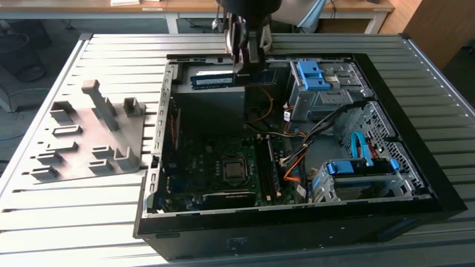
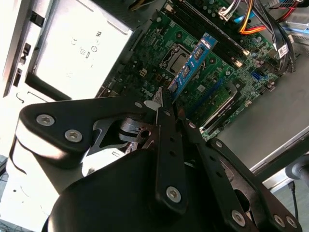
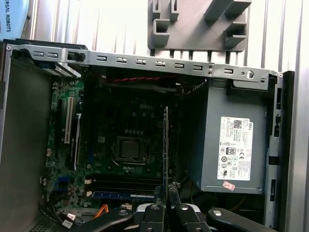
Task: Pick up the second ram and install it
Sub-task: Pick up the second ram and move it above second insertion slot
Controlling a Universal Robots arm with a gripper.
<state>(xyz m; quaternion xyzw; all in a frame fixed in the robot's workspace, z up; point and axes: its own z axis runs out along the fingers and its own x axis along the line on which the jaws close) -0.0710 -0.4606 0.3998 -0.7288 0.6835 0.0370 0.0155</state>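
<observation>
1. Closest to me, the open computer case (image 1: 297, 221) lies on the slatted table (image 1: 74, 211). The motherboard (image 1: 200, 161) sits in plain view, its slots easy to make out.
2. On the exterior view's left, the grey fixture (image 1: 89, 139) stands on the table.
3. At the far end, by the power supply (image 1: 211, 103), the gripper (image 1: 243, 69) has its jaws clamped on the second ram (image 1: 215, 81), hiding its middle.
4. It's up in the air, its long axis level across the exterior view and edge-on in the first wrist view.
</observation>
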